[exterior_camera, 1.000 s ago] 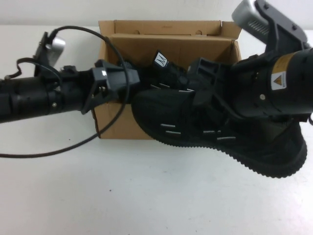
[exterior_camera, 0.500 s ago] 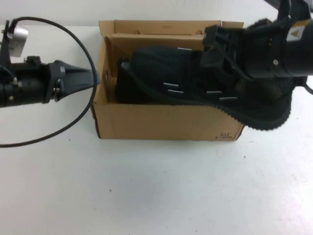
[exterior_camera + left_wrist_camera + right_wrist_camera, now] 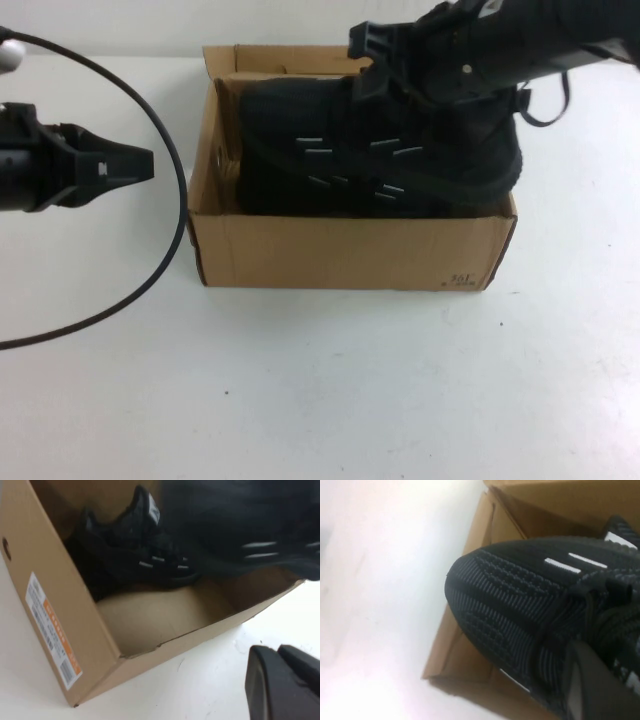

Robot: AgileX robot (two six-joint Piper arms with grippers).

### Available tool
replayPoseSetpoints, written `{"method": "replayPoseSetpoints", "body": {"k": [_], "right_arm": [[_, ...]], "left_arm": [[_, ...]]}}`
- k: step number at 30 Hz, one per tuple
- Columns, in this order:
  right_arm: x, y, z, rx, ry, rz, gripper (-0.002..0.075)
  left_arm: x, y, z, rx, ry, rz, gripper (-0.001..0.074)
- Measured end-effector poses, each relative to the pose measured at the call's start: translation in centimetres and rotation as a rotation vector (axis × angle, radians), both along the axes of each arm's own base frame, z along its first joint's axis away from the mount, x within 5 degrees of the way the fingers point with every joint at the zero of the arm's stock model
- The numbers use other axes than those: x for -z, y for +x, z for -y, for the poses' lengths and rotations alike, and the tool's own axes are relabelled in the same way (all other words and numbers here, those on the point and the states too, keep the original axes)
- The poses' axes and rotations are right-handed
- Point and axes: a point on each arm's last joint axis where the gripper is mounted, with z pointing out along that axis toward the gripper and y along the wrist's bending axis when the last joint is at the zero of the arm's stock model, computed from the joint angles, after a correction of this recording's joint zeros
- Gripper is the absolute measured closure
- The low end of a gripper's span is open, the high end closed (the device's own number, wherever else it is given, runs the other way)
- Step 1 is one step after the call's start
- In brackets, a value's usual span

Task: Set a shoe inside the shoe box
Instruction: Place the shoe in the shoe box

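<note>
The brown cardboard shoe box (image 3: 340, 250) stands open at the table's middle. My right gripper (image 3: 392, 70) is shut on a black knit shoe (image 3: 380, 150) and holds it in the box's opening, toe to the left, heel over the right wall. The right wrist view shows the shoe's toe (image 3: 510, 590) over the box (image 3: 462, 650), with one finger (image 3: 592, 685) against the shoe. A second black shoe (image 3: 135, 555) lies inside the box (image 3: 55, 625), below the held shoe (image 3: 240, 525). My left gripper (image 3: 140, 165) is shut and empty, left of the box; it also shows in the left wrist view (image 3: 277, 652).
A black cable (image 3: 150, 270) loops from the left arm across the white table (image 3: 320, 390), close to the box's left wall. The box's back flaps (image 3: 240, 60) stand up behind the shoe.
My right gripper has carried the shoe back and to the left, from in front of the box into its opening. My left gripper has drawn back leftward, away from the box.
</note>
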Motion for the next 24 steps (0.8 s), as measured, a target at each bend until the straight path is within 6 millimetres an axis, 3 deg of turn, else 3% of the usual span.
{"method": "replayPoseSetpoints", "body": {"k": [8,15,24], "right_arm": [[4.2,3.6,-2.0,-0.052,-0.052,-0.071,0.0722],[7.2,3.9,-3.0,-0.154,-0.062,-0.184,0.0723],[9.2,4.4,-3.5,-0.173,-0.047,-0.236,0.0722]], "left_arm": [[-0.8,-0.7,0.0,-0.005,0.006,0.02,0.0736],[-0.8,-0.7,0.0,-0.006,0.009,0.018,0.0736],[-0.8,-0.7,0.0,-0.006,0.009,0.018,0.0736]]}}
